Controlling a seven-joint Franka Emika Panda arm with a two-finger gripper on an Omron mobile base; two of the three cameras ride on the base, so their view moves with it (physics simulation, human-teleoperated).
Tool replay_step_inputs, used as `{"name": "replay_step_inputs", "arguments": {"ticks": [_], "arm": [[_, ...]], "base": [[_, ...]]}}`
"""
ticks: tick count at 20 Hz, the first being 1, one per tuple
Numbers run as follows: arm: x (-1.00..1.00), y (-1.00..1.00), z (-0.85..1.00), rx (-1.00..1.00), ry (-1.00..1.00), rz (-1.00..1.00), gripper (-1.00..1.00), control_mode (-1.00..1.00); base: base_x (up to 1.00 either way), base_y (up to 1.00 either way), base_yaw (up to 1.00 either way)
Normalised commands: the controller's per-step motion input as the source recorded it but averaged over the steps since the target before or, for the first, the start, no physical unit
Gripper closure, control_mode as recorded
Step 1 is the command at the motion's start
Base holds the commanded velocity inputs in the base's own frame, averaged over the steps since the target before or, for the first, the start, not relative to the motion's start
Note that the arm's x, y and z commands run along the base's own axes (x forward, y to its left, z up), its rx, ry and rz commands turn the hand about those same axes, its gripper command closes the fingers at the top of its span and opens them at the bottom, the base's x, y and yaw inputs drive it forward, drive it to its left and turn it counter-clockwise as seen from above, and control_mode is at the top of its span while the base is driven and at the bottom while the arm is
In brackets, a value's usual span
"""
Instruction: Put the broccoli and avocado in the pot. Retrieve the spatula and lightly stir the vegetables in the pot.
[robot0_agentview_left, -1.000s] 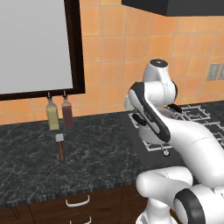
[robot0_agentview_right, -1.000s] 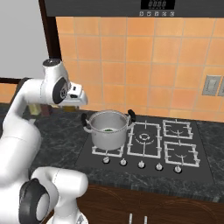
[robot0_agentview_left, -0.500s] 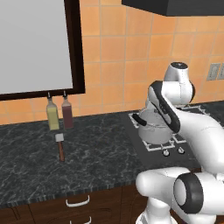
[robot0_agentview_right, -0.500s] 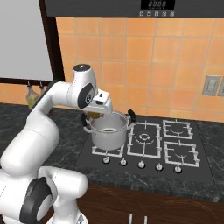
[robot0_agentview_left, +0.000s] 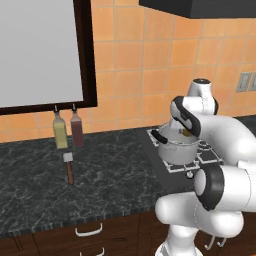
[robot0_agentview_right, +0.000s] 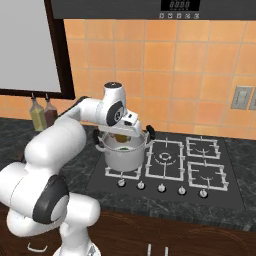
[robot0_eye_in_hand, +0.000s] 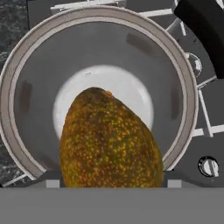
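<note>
My gripper (robot0_agentview_right: 121, 135) is shut on the avocado (robot0_eye_in_hand: 109, 144), an orange-brown speckled lump, and holds it right over the open mouth of the pot (robot0_agentview_right: 122, 159). From the left base view the avocado (robot0_agentview_left: 186, 132) hangs just above the pot (robot0_agentview_left: 177, 152). The hand view looks straight down past the avocado into the pot (robot0_eye_in_hand: 26, 65). A bit of green, the broccoli (robot0_agentview_right: 121, 148), shows inside the pot in the right base view. The spatula (robot0_agentview_left: 69, 167) lies on the dark counter to the left, head toward the wall.
Two bottles (robot0_agentview_left: 68, 131) stand at the wall behind the spatula, under the dark-framed window. The pot sits on the front left burner of the hob (robot0_agentview_right: 200, 170), with knobs (robot0_agentview_right: 161, 188) along its front edge. A wall socket (robot0_agentview_right: 242, 97) is at right.
The arm has shifted a short way at the stove, carrying the avocado, and now holds it above the pot.
</note>
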Motion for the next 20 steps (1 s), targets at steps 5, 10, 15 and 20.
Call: {"name": "replay_step_inputs", "arguments": {"ticks": [5, 10, 15, 20], "arm": [[0.0, 0.03, -0.41, 0.0, 0.0, 0.0, 1.0, -1.0], [0.05, 0.09, -0.4, 0.0, 0.0, 0.0, 1.0, -1.0], [0.1, 0.02, -0.03, 0.0, 0.04, -0.01, -1.0, -1.0], [0.0, 0.0, 0.03, 0.0, 0.03, 0.0, -1.0, -1.0]], "base": [[0.0, 0.0, 0.0], [0.0, 0.0, 0.0], [0.0, 0.0, 0.0], [0.0, 0.0, 0.0]]}}
